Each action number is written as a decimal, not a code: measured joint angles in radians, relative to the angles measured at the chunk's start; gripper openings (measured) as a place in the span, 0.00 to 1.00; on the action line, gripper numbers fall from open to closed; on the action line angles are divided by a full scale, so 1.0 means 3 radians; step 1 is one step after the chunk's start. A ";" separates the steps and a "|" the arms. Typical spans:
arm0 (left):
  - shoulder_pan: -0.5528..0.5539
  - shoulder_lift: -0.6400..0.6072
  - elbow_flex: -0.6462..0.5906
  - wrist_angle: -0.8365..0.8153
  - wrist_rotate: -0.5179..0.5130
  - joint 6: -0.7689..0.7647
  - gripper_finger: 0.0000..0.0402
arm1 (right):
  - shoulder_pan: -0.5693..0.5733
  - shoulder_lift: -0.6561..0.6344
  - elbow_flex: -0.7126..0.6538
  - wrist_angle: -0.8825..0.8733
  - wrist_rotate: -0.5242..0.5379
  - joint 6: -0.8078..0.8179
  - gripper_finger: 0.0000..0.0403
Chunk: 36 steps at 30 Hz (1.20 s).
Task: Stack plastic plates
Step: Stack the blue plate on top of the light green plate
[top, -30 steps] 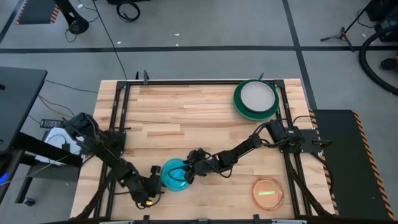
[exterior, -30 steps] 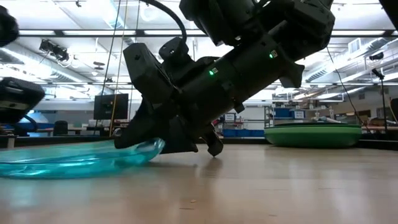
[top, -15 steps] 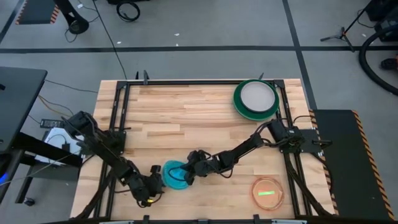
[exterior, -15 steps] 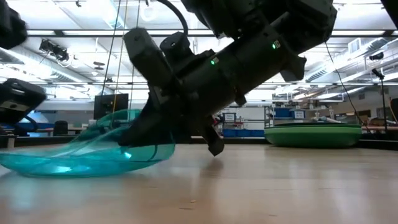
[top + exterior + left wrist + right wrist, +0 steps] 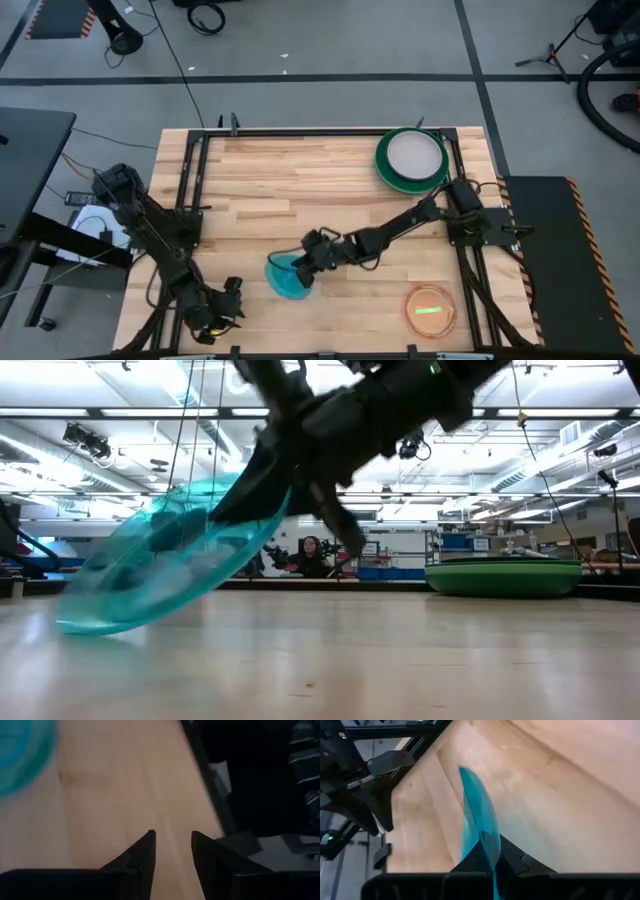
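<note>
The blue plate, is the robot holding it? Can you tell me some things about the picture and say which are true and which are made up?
1. The right gripper is pinching the blue plate by its edge. True.
2. The blue plate lies flat on the table. False: it is tilted, with one edge lifted up and the lower edge near the wood.
3. The left gripper is holding a plate too. False: its fingers are apart with nothing between them, near the table's front left corner.
4. A pale plate sits on a big green plate at the far right corner. True.
5. The pink plate is on top of the blue one. False: it lies alone near the front right.
</note>
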 joint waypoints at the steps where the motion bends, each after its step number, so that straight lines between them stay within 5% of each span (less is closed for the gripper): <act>1: -0.0025 -0.0058 0.0000 -0.0002 -0.0032 0.0009 0.33 | -0.0031 -0.0095 -0.0001 -0.0116 -0.0082 -0.0027 0.03; 8: -0.0113 -0.0336 0.0000 0.0139 -0.0354 0.0326 0.33 | -0.0104 -0.1063 -0.0002 -0.1283 -0.0772 -0.0808 0.03; 16: 0.0093 -0.0336 0.0001 0.0922 -0.0566 0.1191 0.33 | 0.0079 -0.2120 -0.0065 -0.2466 -0.0970 -0.0946 0.03; 27: 0.0969 -0.0335 0.0003 0.1318 -0.0205 0.1601 0.33 | 0.0395 -0.2897 -0.1131 -0.2417 -0.1716 -0.0357 0.03; 36: 0.1769 -0.0341 0.0003 0.1371 -0.0231 0.1181 0.33 | 0.0743 -0.3342 -0.2119 -0.2113 -0.1932 0.0023 0.03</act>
